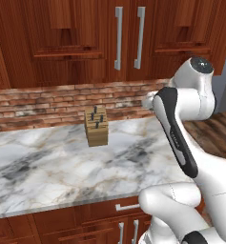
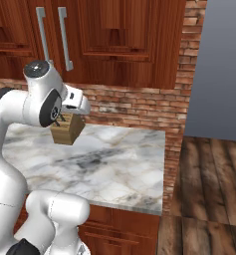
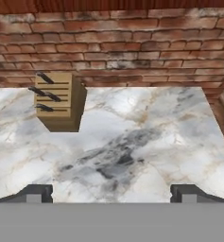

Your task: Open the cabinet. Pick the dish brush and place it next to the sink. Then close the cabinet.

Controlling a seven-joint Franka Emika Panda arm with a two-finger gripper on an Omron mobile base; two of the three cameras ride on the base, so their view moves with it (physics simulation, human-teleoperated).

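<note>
The cabinet (image 1: 128, 38) sits high on the wall above the brick backsplash (image 1: 62, 102), both of its two panelled doors shut. Two long silver bar handles (image 1: 118, 38) run straight up and down, side by side at the centre seam, so the doors' long axis is vertical and they face out over the table. In the right base view the same cabinet (image 2: 55, 35) is at upper left, its two handles above the arm's shoulder. Panels with raised moulded frames flank the handles on either side.

Below, one marble table (image 1: 47, 167) stretches wide, and one wooden knife block (image 1: 96, 126) stands on it near the brick, several dark handles poking from its slanted top. The rest of the marble is open room. Its right edge drops off to wooden floor (image 2: 209, 189), with a grey wall (image 2: 224, 64) beyond, and its front edge overhangs lower cabinets with short silver handles.

The arm is folded up over the table's right part. In the hand view the fingers (image 3: 111, 193) are spread wide apart, nothing between them, looking across bare marble toward the knife block (image 3: 59, 101) and the brick.
</note>
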